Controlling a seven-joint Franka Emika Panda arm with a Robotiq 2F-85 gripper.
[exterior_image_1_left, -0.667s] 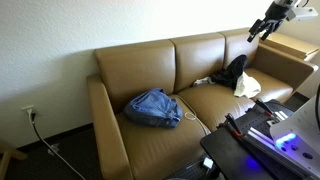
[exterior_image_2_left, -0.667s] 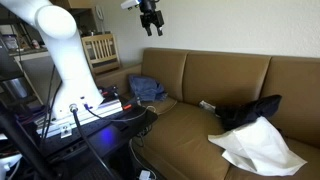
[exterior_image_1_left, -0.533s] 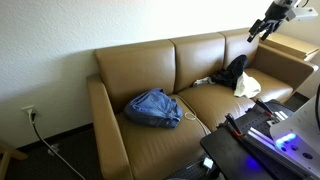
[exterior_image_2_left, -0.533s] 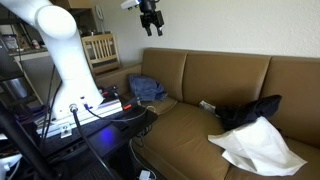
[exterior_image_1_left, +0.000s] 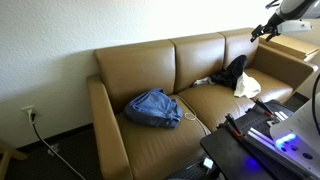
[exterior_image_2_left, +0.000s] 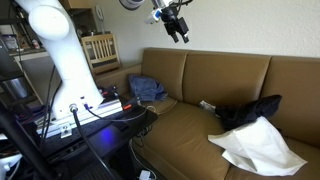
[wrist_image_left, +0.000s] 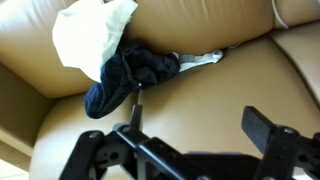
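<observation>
1. Gripper (exterior_image_2_left: 178, 28), black and two-fingered: jaws spread wide, nothing between them, high above the tan leather sofa (exterior_image_2_left: 190, 125).
2. Beneath, in the wrist view: crumpled dark navy garment (wrist_image_left: 135, 75) on the seat cushion, well apart from the gripper.
3. Touching that garment: rumpled white cloth (wrist_image_left: 90, 30).
4. Farthest off, toward the sofa's opposite end in an exterior view: crumpled blue denim garment (exterior_image_1_left: 152, 108) on the seat.

Claw (exterior_image_2_left: 182, 35) (jaws apart) hangs above the sofa (exterior_image_2_left: 205, 82).
</observation>
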